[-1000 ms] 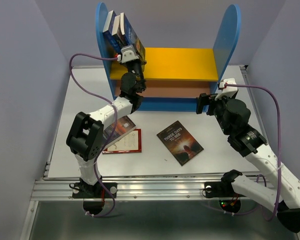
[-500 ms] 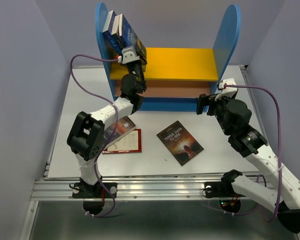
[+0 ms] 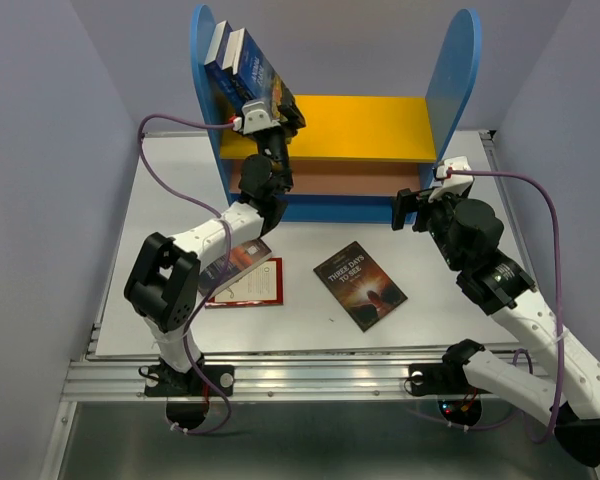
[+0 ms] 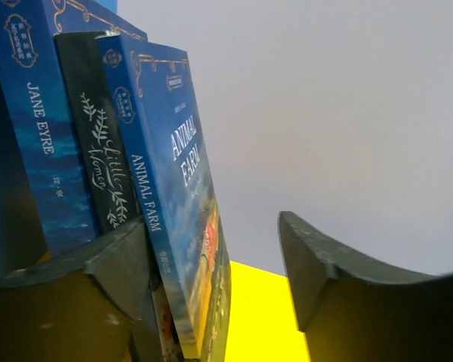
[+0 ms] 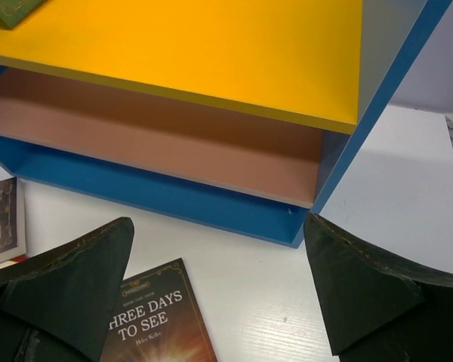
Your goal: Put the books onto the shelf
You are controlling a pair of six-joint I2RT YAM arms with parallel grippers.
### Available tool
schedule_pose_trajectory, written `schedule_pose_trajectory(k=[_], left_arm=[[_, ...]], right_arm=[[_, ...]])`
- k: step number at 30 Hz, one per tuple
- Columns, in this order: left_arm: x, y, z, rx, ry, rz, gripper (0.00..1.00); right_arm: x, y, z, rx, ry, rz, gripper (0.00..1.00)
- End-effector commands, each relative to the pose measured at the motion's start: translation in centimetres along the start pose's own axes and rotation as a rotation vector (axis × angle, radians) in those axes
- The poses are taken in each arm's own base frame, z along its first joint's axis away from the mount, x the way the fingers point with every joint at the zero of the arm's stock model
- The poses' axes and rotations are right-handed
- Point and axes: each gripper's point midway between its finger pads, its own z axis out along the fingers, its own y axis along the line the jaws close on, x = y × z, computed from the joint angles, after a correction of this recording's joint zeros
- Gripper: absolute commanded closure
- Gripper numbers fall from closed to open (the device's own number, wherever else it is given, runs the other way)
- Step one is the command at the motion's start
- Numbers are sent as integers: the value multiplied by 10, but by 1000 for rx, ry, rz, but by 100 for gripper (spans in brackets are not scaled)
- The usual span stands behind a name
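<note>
- Overhead, the shelf (image 3: 460,70) stands at the far side of the tabletop (image 3: 310,240). Three books (image 3: 242,62) stand at the left end of its yellow upper board (image 3: 365,125), leaning against the left side panel (image 3: 201,40).
  - The left claw (image 3: 283,108) is up at that board, just beside the outermost of them.
  - Three more lie flat on the tabletop: Three Days to See (image 3: 360,285) near the middle, a white book with a red border (image 3: 252,285) to its left, and a dark red-brown book (image 3: 245,252) partly under the left arm.
  - The right claw (image 3: 410,208) hovers near the shelf's lower right corner.
  - The job looks about half done.
- From the left wrist, Jane Eyre (image 4: 38,136), Little Women (image 4: 98,158) and Animal Farm (image 4: 181,204) stand side by side, Animal Farm outermost and tilted onto the others.
  - The left claw is spread around it. One finger (image 4: 98,275) sits close by the spine, and contact cannot be told. The other is clear of the cover.
  - Nothing is pinched, and the book appears to stand on its own.
- From the right wrist, the right claw is spread wide with nothing between its fingers (image 5: 68,290).
  - Ahead of it the brown lower board (image 5: 174,136) shows no books, and Three Days to See lies just below on the tabletop.
  - What is left is the three flat books, and this one seems the nearest for the right claw to take.
</note>
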Motion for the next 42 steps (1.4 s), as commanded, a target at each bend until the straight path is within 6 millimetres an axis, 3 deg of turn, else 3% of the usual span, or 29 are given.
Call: schedule_pose_trajectory(k=[1, 6, 13, 14, 17, 21, 22, 24, 26, 27, 28, 29, 31, 35, 36, 42], left_arm=[[-42, 35, 2, -148, -48, -20, 15], [-44, 38, -2, -159, -1, -42, 1], [-49, 28, -11, -99, 137, -66, 1], [-42, 23, -17, -58, 190, -49, 1], [-66, 15, -32, 39, 240, -89, 1], [-69, 11, -54, 128, 310, -99, 1], [-69, 10, -56, 133, 321, -100, 12], [-67, 4, -60, 170, 359, -90, 23], [-63, 0, -62, 192, 392, -84, 43], [-54, -3, -65, 211, 427, -66, 51], [-53, -6, -63, 218, 432, -67, 63], [-43, -5, -64, 209, 457, -45, 70], [-42, -4, -58, 187, 458, -33, 86], [-35, 4, -45, 123, 437, 33, 97], [-25, 5, -42, 117, 451, 61, 100], [-20, 2, -13, 96, 446, 116, 100]], right_arm=[[-17, 3, -4, -20, -71, 17, 0], [-18, 3, -5, -24, -77, 22, 0], [-20, 4, -8, -32, -84, 24, 0], [-20, 4, -9, -34, -87, 27, 0], [-21, 4, -11, -42, -94, 30, 0], [-22, 4, -12, -45, -97, 31, 0], [-22, 5, -12, -48, -97, 33, 0], [-22, 5, -12, -51, -97, 34, 0], [-22, 6, -13, -56, -98, 34, 0], [-22, 6, -13, -57, -98, 36, 0], [-23, 7, -14, -61, -101, 37, 0], [-22, 7, -14, -62, -99, 36, 0], [-24, 7, -16, -67, -105, 38, 0], [-24, 8, -16, -73, -107, 38, 0], [-24, 8, -17, -73, -108, 39, 0], [-24, 7, -17, -68, -107, 34, 0]])
